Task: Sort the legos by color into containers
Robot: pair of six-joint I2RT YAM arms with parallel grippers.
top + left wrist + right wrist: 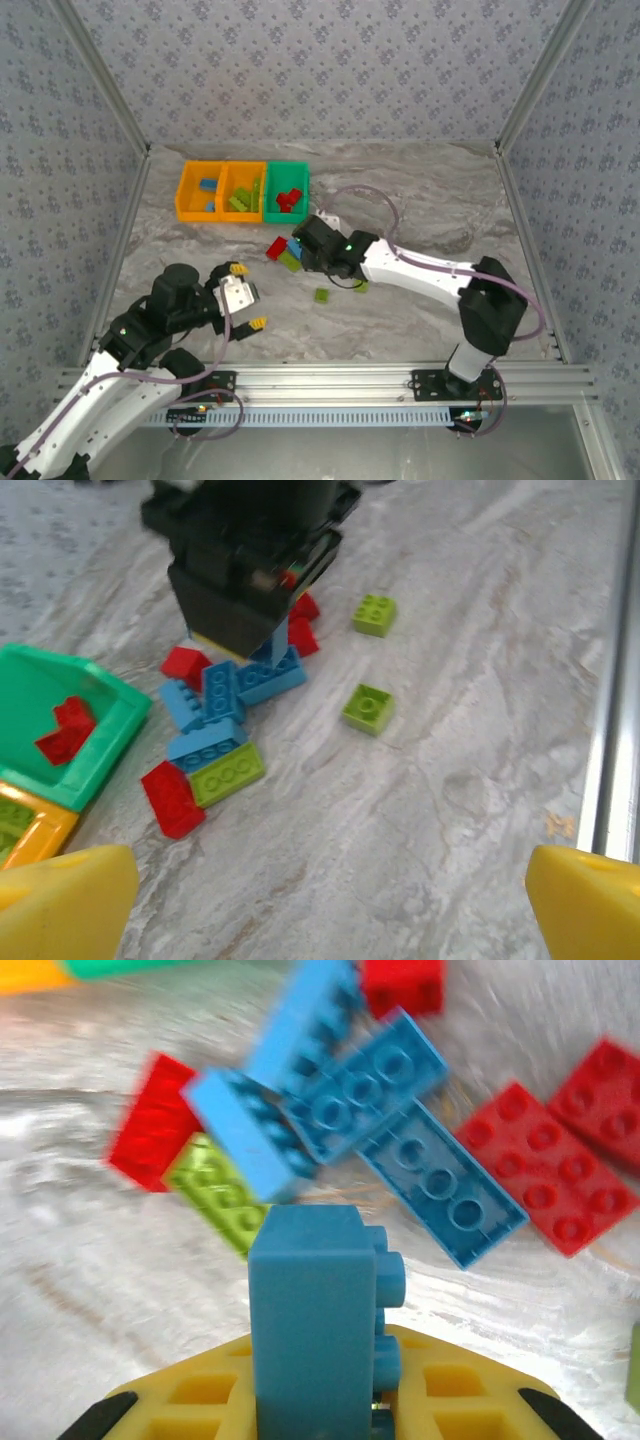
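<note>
The right fingers [440,1395], yellow plastic, are clamped on a small blue studded plastic brick [315,1310]. It stands on end between them with its studs facing sideways. In the left wrist view this brick hangs under the black wrist, directly over a loose pile of red, blue and lime-green bricks [215,730]. It does not touch the blue piece beneath it.

The left fingers [65,900] are spread wide apart with nothing between them, above the bare grey marbled counter [450,810] on the near side of the pile.

The pile lies on the counter just in front of the green plastic bin [287,214], which holds red pieces. Joined to it in a row are two orange plastic bins [183,190], the outer one holding blue pieces and the middle one lime-green. Two single lime-green bricks [367,707] lie apart from the pile.
</note>
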